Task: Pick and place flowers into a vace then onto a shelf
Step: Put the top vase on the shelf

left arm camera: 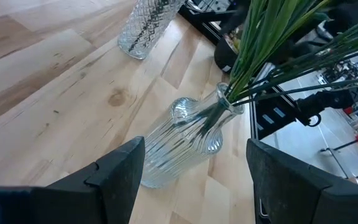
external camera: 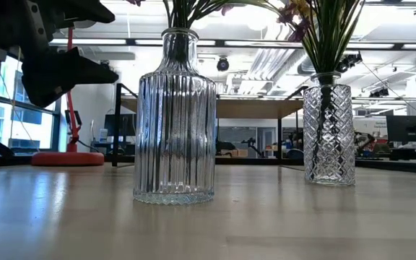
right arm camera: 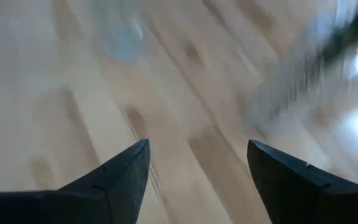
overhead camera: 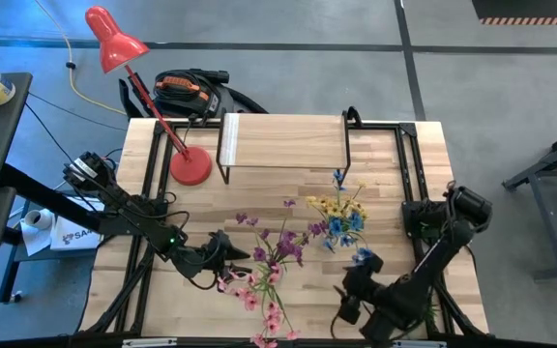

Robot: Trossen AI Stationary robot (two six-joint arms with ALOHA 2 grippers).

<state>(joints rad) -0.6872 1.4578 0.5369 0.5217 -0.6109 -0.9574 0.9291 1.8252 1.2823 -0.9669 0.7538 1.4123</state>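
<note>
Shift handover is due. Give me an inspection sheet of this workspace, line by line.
Surface: light wood table, bare at the front.
Job's things: ribbed vase and diamond-cut vase both upright, both holding flowers; shelf holds nothing.
Clutter: red desk lamp on the table.
Grippers: left gripper open, near the ribbed vase; right gripper open, over bare wood.
Cables: yellow cable on the floor.
Surroundings: grey floor; desks and monitors beyond.
</note>
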